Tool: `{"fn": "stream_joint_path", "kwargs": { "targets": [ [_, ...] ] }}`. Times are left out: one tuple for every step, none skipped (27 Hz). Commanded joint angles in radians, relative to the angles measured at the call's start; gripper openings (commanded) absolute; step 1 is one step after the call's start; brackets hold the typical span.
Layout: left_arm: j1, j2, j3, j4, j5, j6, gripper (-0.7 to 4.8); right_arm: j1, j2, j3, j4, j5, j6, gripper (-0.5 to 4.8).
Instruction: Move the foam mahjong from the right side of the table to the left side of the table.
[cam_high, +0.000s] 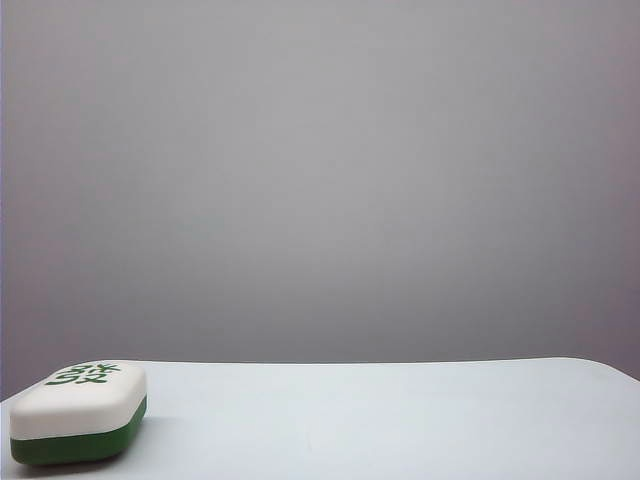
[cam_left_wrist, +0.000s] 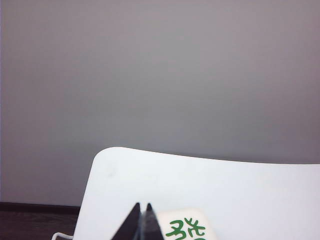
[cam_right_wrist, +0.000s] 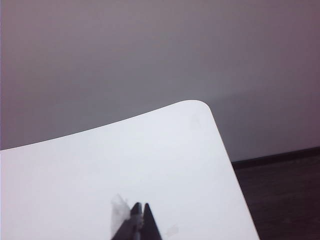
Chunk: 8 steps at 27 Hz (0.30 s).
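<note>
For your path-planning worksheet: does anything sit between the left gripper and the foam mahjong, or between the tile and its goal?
Nothing visible does. The foam mahjong already lies on the table's left side. The left gripper, fingertips together, sits well above the table; the right gripper hangs over bare tabletop.

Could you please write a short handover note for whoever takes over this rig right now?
Left gripper: shut, empty, tips well above the table.
Right gripper: shut, empty, over bare table well short of its far right corner.
Foam mahjong: flat on the table's left side, character face up, free of both grippers.
Done: the tile appears to be on the left side, released.
Left: probably nothing but retracting the arms.
</note>
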Motion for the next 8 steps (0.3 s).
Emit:
{"fn": "stream_joint_path", "kwargs": {
  "targets": [
    [0.0,0.0,0.001,0.008,0.003,0.001,-0.04,0.002,-0.001,-0.006,0.012,0.0,-0.003,-0.05],
    [0.0,0.0,0.001,0.008,0.003,0.001,-0.04,0.002,-0.001,-0.006,0.012,0.0,-0.003,-0.05],
    [0.0,0.0,0.001,0.008,0.003,0.001,-0.04,0.002,-0.001,-0.006,0.012,0.0,-0.003,-0.05],
    [0.0,0.0,0.001,0.008,0.003,0.001,-0.04,0.002,-0.001,-0.006,0.012,0.0,-0.003,-0.05],
    [0.0,0.0,0.001,0.008,0.003,0.001,-0.04,0.002,-0.001,-0.006,0.012,0.0,-0.003,-0.05],
    [0.0,0.0,0.001,0.008,0.003,0.001,-0.04,0.002,-0.001,-0.006,0.012,0.0,-0.003,-0.05],
    [0.0,0.0,0.001,0.008,0.003,0.001,-0.04,0.002,-0.001,-0.006,0.012,0.0,-0.003,-0.05],
    [-0.003,0.0,0.001,0.008,0.003,0.0,-0.04,0.002,-0.001,-0.006,0.012,0.0,-0.003,-0.05]
  ]
}}
